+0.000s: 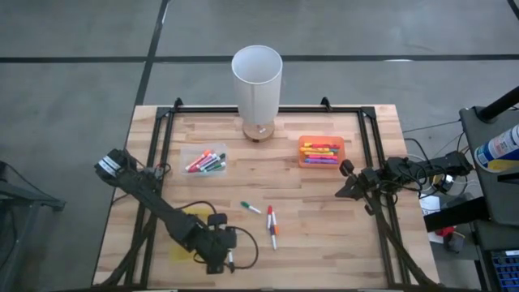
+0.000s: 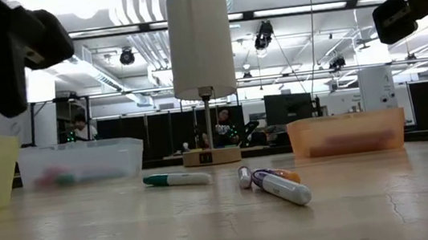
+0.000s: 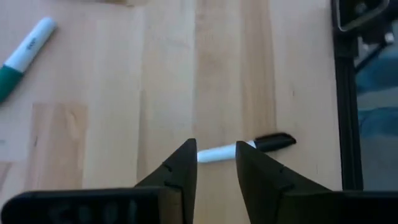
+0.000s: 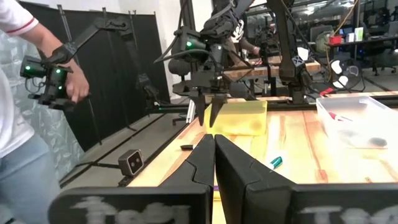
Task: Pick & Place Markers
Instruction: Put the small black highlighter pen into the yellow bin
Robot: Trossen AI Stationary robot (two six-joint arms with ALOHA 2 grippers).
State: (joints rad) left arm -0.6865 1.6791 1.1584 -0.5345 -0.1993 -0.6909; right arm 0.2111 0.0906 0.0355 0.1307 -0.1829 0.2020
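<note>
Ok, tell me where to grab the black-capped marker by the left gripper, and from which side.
Take the black-capped marker by its white barrel, from straight above: it lies flat on the table, across the gap of the open left gripper. The right gripper waits shut at the table's right edge.

A wooden table is seen from above. At the far edge stands a white lamp on a round wooden base. Left of the middle is a clear tray with markers in it. To the right is an orange tray full of bright markers. A green marker and two more markers lie loose near the middle. The left gripper is low at the near edge, beside a yellow tray. The right gripper waits at the right side.
</note>
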